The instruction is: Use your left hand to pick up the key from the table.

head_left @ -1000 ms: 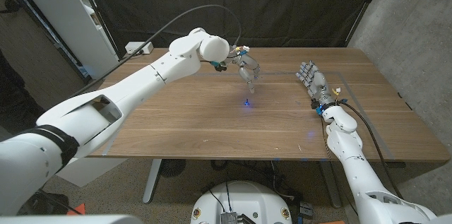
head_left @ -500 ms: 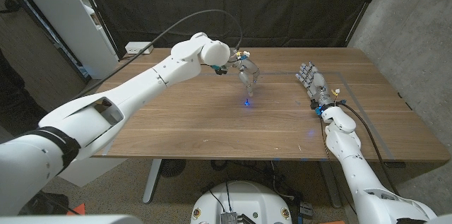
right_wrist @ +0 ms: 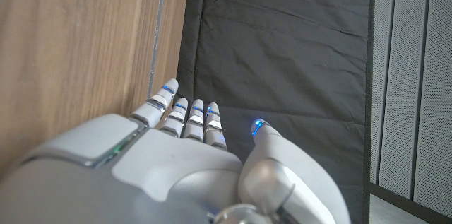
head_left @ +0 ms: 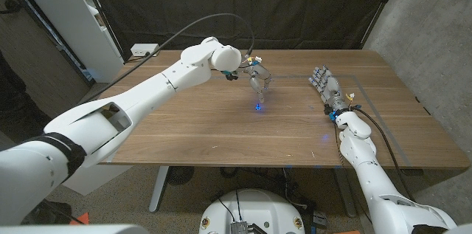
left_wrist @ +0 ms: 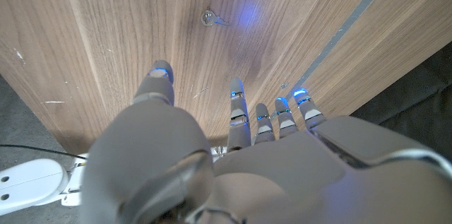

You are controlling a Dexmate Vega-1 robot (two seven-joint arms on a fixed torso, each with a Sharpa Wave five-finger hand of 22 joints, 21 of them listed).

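I see my left hand hanging over mid-table, fingers spread and holding nothing; the small key lies on bare wood just beyond its fingertips, well clear of every table edge. My right hand waits near the right side, fingers straight and together, gripping nothing.

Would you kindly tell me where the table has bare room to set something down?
Bare wood spans the table between the left robot hand and the near edge. It is crowded only around the key below that hand, and by the right robot hand.
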